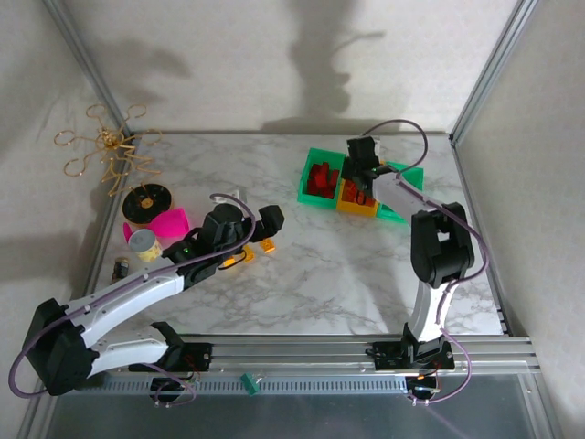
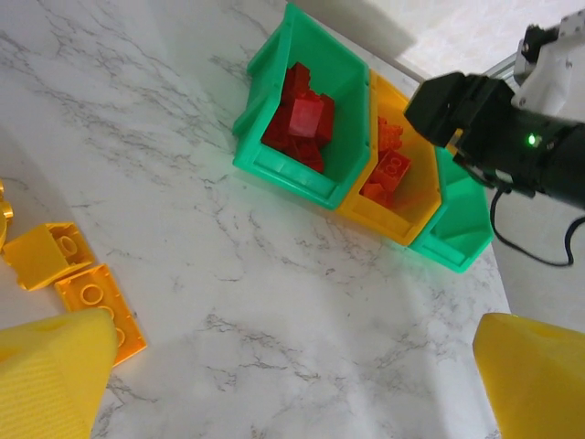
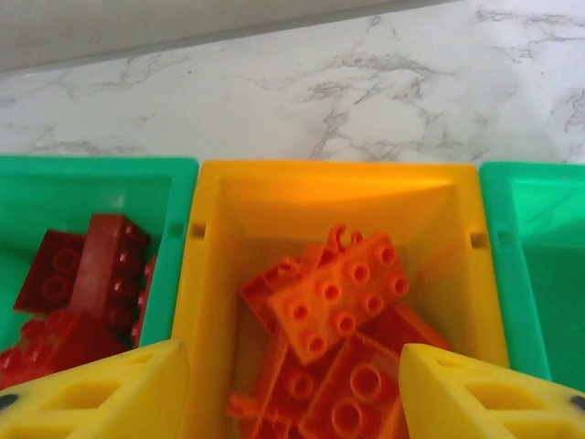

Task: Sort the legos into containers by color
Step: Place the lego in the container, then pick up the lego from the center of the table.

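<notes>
The table (image 1: 311,274) carries a row of three bins (image 1: 305,183) toward its far right corner. The left green bin (image 2: 274,174) holds red bricks (image 2: 306,117), the middle yellow bin (image 3: 329,176) holds orange bricks (image 3: 343,293), and what I can see of the right green bin (image 3: 535,265) holds none. The right gripper (image 3: 292,402) hangs over the middle bin, fingers spread, empty. The left gripper (image 2: 297,380) sits left of the table's middle, also spread and empty, with yellow bricks (image 2: 96,306) lying just beside it. Yellow seems to be what's left. Next, I'd guess, the right fingers must drop around one brick, close, and carry it to the right green bin, with the left arm kept clear
</notes>
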`<state>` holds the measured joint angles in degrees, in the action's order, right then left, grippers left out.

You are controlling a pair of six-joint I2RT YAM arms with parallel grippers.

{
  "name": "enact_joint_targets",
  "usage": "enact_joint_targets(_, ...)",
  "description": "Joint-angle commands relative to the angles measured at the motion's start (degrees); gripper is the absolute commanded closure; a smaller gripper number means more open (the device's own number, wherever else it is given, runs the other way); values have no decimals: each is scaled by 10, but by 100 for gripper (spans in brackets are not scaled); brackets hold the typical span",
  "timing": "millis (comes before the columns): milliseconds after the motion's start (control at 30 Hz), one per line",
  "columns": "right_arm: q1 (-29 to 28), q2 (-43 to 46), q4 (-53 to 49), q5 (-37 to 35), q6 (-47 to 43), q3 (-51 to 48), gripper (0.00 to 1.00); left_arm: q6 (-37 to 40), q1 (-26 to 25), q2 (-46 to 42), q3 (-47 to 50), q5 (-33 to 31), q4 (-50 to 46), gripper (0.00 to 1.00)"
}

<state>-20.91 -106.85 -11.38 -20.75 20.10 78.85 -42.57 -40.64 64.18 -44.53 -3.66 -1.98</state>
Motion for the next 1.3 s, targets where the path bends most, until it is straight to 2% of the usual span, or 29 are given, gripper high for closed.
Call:
enact_joint_targets(0,-29,61,-1,19,-1,-44,35,8,7,-20,-1,-16,-4,0)
enact_joint_targets(333,-144,151,-22,55,31,-120,30,-8,9,-84,37,-51,-57,0)
enact_joint_targets(400,-181,159,-20,37,34,-132,29,-12,9,-104,48,-62,-70,0)
enact_joint_targets(767,-324,121,50,68,69,-172,20,-58,13,-193,95,-122,-162,0)
enact_joint_targets(900,-356,85,79,82,62,-169,15,-73,13,-224,111,-138,-182,0)
enact_joint_targets(1033,-366,35,64,79,60,-138,15,-85,14,-242,120,-144,-188,0)
enact_joint_targets(1267,-368,-33,32,46,41,-98,22,-97,15,-249,129,-146,-183,0)
